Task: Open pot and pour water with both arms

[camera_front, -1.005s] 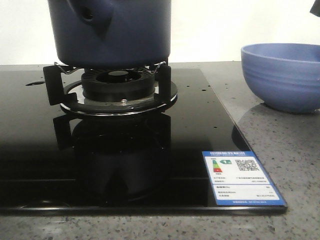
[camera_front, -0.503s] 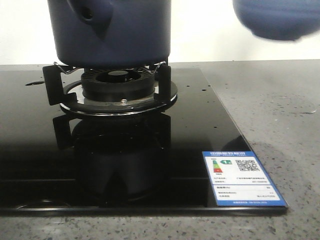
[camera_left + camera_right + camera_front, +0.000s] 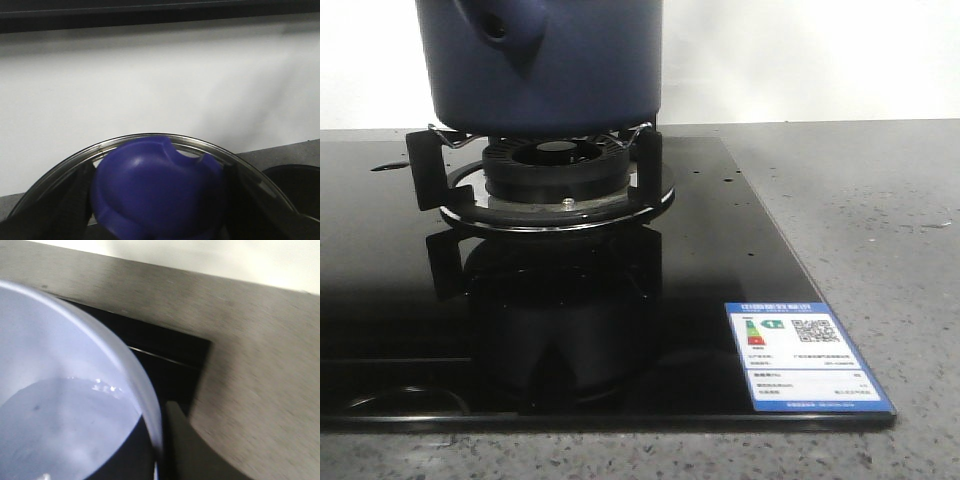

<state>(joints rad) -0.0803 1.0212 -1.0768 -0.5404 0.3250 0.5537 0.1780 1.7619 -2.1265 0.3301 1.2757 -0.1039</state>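
The dark navy pot (image 3: 545,65) sits on the gas burner (image 3: 555,170), its stubby handle (image 3: 500,30) facing forward; its top is cut off in the front view. Neither gripper shows there. In the left wrist view my left gripper (image 3: 157,220) is shut on the blue knob (image 3: 155,190) of a glass lid (image 3: 60,167), with dark fingers (image 3: 75,200) on either side of the knob. In the right wrist view my right gripper (image 3: 157,455) is shut on the rim of the periwinkle bowl (image 3: 60,340), which holds water (image 3: 60,425).
A black glass hob (image 3: 620,300) with a blue energy label (image 3: 805,355) lies in a grey speckled counter (image 3: 880,230). The hob's corner (image 3: 170,350) lies below the bowl. A dark round rim (image 3: 295,185) shows beside the lid.
The periwinkle bowl, which stood on the counter at the right, rose to the top of the front view and has now left it. The pot has not moved.
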